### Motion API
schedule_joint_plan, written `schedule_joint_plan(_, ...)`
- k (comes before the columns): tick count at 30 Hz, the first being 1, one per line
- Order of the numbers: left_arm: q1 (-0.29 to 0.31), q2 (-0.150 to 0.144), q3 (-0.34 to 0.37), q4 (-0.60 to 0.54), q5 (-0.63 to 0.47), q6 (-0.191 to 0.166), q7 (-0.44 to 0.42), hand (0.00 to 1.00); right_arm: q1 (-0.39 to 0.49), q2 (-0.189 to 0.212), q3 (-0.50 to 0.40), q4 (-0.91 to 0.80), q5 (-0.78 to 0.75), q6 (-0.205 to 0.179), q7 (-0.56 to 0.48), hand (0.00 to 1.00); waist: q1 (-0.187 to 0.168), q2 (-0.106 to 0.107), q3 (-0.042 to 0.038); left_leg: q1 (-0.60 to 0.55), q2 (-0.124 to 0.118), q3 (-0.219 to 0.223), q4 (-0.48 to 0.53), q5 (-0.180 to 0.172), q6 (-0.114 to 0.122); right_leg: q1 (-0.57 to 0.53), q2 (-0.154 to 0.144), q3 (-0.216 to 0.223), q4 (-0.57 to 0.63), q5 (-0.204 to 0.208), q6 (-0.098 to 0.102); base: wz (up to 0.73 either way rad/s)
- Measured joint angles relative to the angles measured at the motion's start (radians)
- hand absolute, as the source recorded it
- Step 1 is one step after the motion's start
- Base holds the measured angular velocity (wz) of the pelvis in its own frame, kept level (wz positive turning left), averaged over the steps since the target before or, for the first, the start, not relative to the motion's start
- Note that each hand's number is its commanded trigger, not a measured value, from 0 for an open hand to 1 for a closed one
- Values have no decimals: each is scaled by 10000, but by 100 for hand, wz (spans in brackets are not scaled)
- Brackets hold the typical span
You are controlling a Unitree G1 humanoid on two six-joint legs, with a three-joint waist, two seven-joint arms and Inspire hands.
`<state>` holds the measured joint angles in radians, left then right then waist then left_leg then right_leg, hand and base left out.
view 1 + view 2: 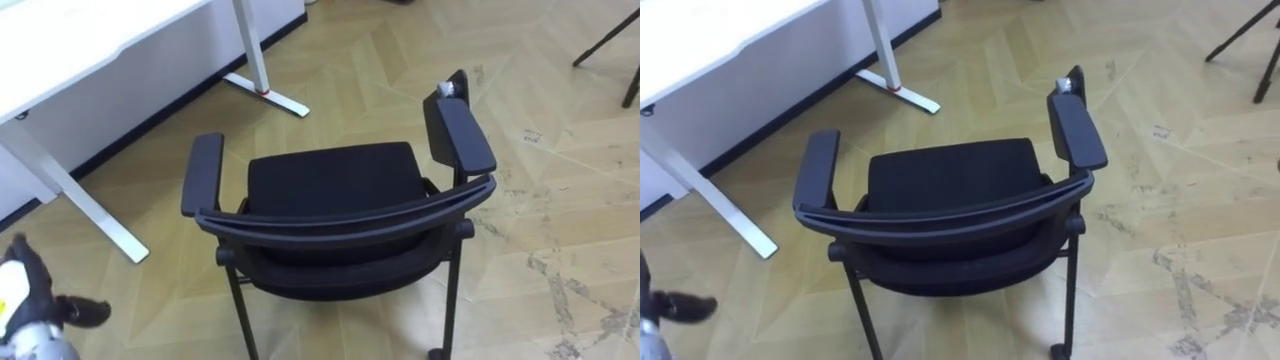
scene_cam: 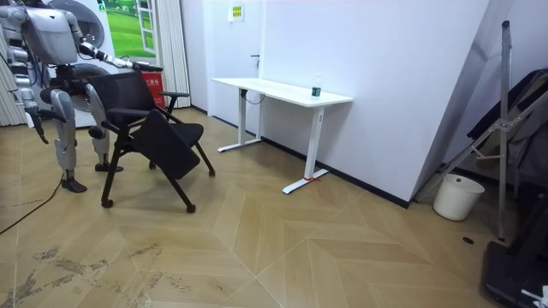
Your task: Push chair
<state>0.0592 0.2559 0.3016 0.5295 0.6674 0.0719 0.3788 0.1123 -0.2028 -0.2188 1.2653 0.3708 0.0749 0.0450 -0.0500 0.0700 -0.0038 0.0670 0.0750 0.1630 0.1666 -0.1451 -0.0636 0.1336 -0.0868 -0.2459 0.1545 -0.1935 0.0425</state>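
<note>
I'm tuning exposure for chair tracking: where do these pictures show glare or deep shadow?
Left eye view: desk washed out to plain white, chair a near-uniform black; right eye view: the same; room view: even light, soft shadow under the desk.

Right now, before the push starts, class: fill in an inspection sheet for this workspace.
Surface: scuffed herringbone wood floor.
Job's things: black padded chair with armrests, upright, backrest toward the robot.
Clutter: white plastic bucket by the white wall; small bottle on the white metal-legged desk.
Hands: left hand open, left of the chair, not touching; right hand hangs at the robot's side.
Cables: dark cable on the floor by the robot's feet.
Surroundings: desk ahead-left of the chair, against the wall.
</note>
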Motion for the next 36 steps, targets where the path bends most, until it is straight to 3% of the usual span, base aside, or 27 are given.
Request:
schedule_joint_plan(9, -8, 81, -1238, -2340, 505, 316, -563, 0, -150, -84, 13, -2, 164, -1, 211, 0, -218, 56, 103, -65, -10, -20, -3, 0, 0, -48, -2, -33, -43, -3, 4, 0)
schedule_joint_plan(11, -21, 82, -1403, -3019, 1310, 465, -920, 0, -147, -79, 20, 9, 232, -9, 324, 0, -282, 35, 113, -74, -12, -20, -3, 0, 0, -53, -3, 8, -45, -2, 3, 0)
schedule_joint_plan(16, -146, 96, -1629, -3805, 2368, 500, -1508, 0, -150, -75, 68, 182, 213, -132, 430, 0, -357, 64, 95, -87, -10, -20, -4, 0, 0, -87, -1, 57, -41, -2, 2, 0)
schedule_joint_plan(21, -145, 410, -2591, -4528, 2682, 638, -2302, 0, -184, -44, 596, 184, 153, -143, 452, 0, -416, 54, 101, -157, -13, -23, -1, 0, 0, -133, -4, 9, -40, -2, 2, 1)
schedule_joint_plan(26, -144, 674, -3585, -5205, 3038, 916, -3833, 0, -441, -58, 603, 328, 120, -175, 531, 0, -613, 36, 106, -185, -17, -50, 3, 1, 1, -130, -6, -35, -47, -1, 2, 2)
schedule_joint_plan(29, -145, 942, -3657, -5229, 3087, 1022, -4466, 0, -441, -60, 611, 325, 141, -209, 580, 0, -667, 59, 96, -190, -16, -56, 13, 1, 1, -139, -5, -34, -43, -1, 1, 0)
schedule_joint_plan(31, -258, 1309, -3906, -5284, 3058, 1204, -5342, 0, -546, -60, 714, 428, 341, -206, 653, 0, -767, 107, 99, -234, -20, -117, 37, 1, 1, -141, -7, -46, -45, -1, 1, 4)
schedule_joint_plan(36, -307, 1712, -3928, -6302, 3069, 1546, -7478, 0, -633, -95, 690, 549, 371, -198, 855, 0, -846, 170, 113, -332, -15, -110, 207, 0, 1, -153, -16, -31, -34, 4, -8, 0)
